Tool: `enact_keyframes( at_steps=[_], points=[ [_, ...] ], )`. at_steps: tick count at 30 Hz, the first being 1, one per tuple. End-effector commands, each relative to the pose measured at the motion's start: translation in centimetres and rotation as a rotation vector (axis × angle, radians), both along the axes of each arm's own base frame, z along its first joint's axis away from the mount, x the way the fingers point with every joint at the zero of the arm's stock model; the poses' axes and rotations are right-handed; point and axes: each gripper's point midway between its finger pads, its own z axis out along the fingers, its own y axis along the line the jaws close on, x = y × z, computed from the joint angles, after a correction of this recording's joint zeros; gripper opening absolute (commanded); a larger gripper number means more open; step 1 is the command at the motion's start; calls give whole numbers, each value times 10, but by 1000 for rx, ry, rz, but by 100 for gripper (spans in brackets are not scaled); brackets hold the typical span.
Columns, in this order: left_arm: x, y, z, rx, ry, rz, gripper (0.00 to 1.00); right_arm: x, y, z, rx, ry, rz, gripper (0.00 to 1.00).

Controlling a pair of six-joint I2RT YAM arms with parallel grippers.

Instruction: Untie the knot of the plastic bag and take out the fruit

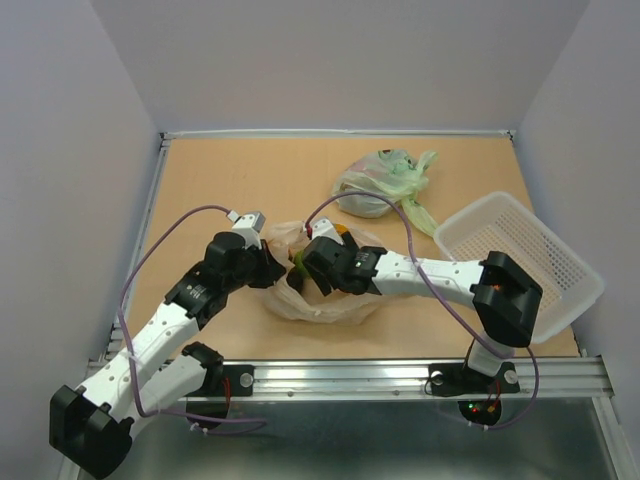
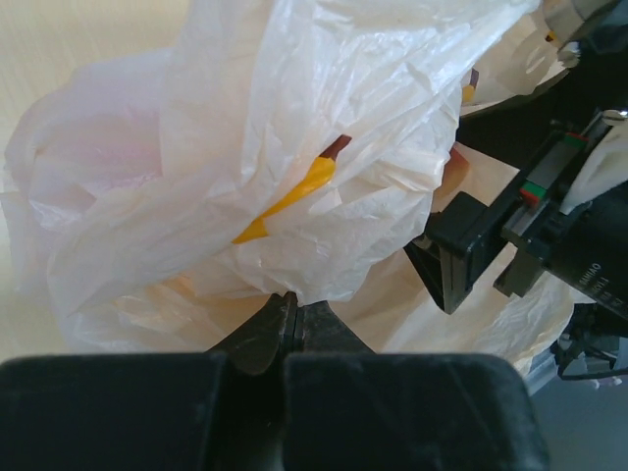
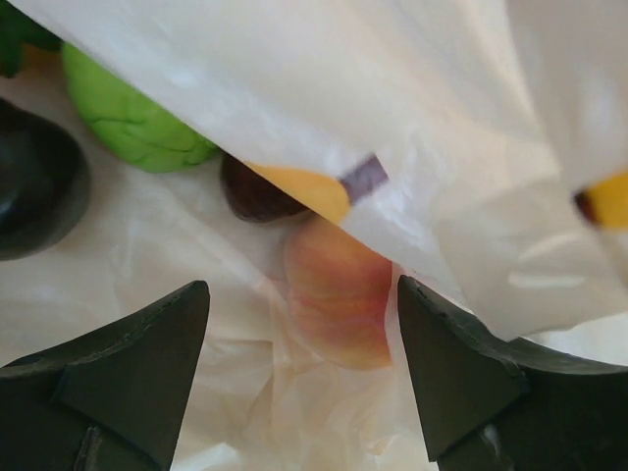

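The left gripper [image 2: 291,319] pinches an edge of the plastic bag [image 2: 294,147], seemingly lifting it open so the right gripper [image 3: 302,294], jaws spread, can reach the peach-coloured fruit [image 3: 339,314] inside.

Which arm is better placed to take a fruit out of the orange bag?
Right: the right gripper, open, points at a peach-coloured fruit inside the plastic bag; the left gripper is shut on the bag's film.

arms [image 1: 150,345]: white links, black joints | cables [image 1: 140,265]: purple | jaws: black
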Motion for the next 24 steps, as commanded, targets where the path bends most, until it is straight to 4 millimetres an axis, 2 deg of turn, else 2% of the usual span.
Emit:
enact_keyframes(
  at_steps=[1, 6, 10, 13, 15, 17, 18, 19, 20, 21, 24],
  points=[
    [5, -2, 7, -26, -46, 1, 0, 6, -29, -12, -77, -20, -93, 82],
    [10, -4, 2, -57, -5, 53, 0, -2, -60, -34, -110, 32, -153, 84],
    [13, -6, -3, -85, 16, 87, 0, -8, -76, -55, -141, 90, -168, 88],
    [17, -4, -10, -82, 23, 117, 0, -11, -83, -76, -145, 138, -160, 89],
    [18, -3, -9, -84, 24, 132, 0, -12, -77, -80, -112, 156, -144, 86],
    [18, -8, -2, -108, 20, 125, 0, -17, -67, -75, -50, 183, -107, 81],
    [18, -9, 0, -113, 15, 119, 0, -15, -58, -68, 2, 168, -90, 74],
    [20, -11, 2, -121, 5, 115, 0, -14, -54, -62, 32, 159, -73, 72],
    [20, -13, 2, -122, 5, 107, 0, -12, -43, -49, 97, 140, -47, 68],
    [20, -14, 2, -124, 6, 103, 0, -13, -38, -43, 120, 137, -28, 66],
    [21, -21, 6, -113, -6, 67, 0, -11, -19, -12, 234, 112, 17, 64]
  ],
)
